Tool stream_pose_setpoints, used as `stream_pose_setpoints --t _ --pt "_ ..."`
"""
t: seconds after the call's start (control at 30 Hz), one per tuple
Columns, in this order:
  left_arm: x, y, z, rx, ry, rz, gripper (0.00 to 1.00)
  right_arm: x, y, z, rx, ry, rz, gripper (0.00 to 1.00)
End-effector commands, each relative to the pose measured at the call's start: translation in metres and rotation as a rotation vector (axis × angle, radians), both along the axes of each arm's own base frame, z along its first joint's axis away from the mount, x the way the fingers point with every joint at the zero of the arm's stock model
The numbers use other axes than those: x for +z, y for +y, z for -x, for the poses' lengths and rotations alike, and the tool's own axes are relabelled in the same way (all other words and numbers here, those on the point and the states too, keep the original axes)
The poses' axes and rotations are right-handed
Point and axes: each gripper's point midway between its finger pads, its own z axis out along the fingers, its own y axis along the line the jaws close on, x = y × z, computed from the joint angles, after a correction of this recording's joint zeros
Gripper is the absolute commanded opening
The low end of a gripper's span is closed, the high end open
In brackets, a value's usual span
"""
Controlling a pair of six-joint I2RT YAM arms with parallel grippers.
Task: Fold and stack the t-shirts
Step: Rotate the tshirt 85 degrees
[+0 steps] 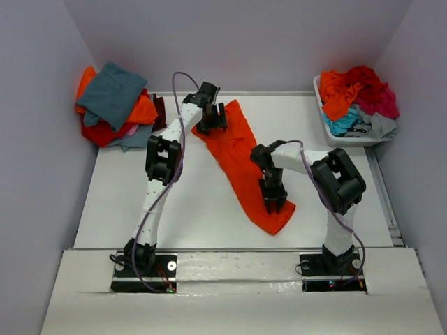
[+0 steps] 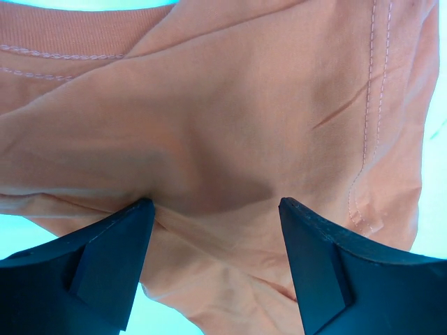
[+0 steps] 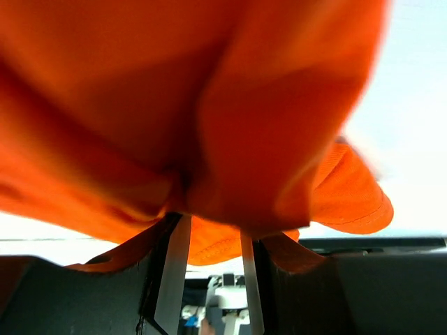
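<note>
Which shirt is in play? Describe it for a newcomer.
On the white table, look at its middle. The orange t-shirt lies there as a long diagonal strip, left gripper over its far end, right gripper at its near end. It alone lies stretched out; the rest are heaped in the far-left pile and the white bin.
</note>
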Motion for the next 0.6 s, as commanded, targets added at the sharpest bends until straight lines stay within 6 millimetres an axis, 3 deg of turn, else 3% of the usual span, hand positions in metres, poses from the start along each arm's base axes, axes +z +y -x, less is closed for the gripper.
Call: stream_pose_setpoints --t 0.0,0.27,0.57 --pt "-0.028 0.009 -0.009 0.004 0.021 -0.002 0.86 0.012 0.033 -0.004 0.043 -0.024 -0.062 0.40" --pt "-0.027 0.019 -0.034 -0.001 -0.032 0.048 0.85 0.025 0.065 0.016 0.148 0.011 -0.094 0.40" --pt "-0.030 0.016 -0.044 -0.041 -0.057 0.108 0.85 0.044 0.102 0.026 0.234 0.019 -0.171 0.40"
